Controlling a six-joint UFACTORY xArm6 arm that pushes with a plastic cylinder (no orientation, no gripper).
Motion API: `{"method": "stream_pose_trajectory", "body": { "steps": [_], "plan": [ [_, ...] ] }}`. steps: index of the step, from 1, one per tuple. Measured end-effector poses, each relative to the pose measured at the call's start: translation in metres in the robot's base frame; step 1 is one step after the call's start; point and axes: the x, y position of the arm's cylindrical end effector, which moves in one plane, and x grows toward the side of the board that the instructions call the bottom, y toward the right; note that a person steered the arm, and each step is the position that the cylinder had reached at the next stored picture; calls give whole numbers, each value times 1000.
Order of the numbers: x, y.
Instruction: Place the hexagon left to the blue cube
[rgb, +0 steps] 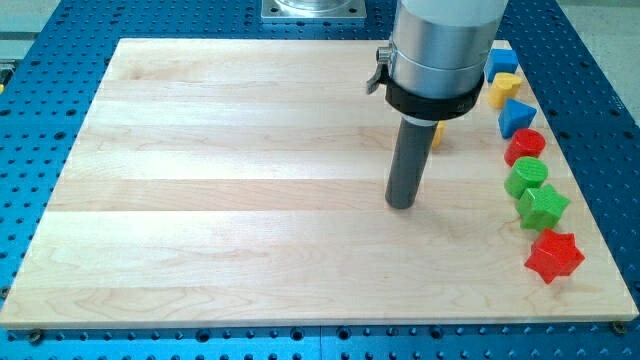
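Dark upright rod, my tip well left of the green blocks.

Pale wood, matt plastic, brushed metal

The tabletop is smooth, light-grained wood; the red star and green blocks look matt, ridged plastic; the arm's collar is satin metal.

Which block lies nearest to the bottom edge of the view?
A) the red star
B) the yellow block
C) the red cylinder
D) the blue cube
A: the red star lies lowest in the column of blocks along the view's right, below the green blocks.
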Motion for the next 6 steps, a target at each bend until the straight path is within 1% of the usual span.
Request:
{"method": "stream_pose_trajectory", "body": {
  "steps": [2,3,4,5,6],
  "plan": [
    [-104,58],
    [-132,41],
    [-169,23],
    [-211,67],
    [-236,66]
  ]
}}
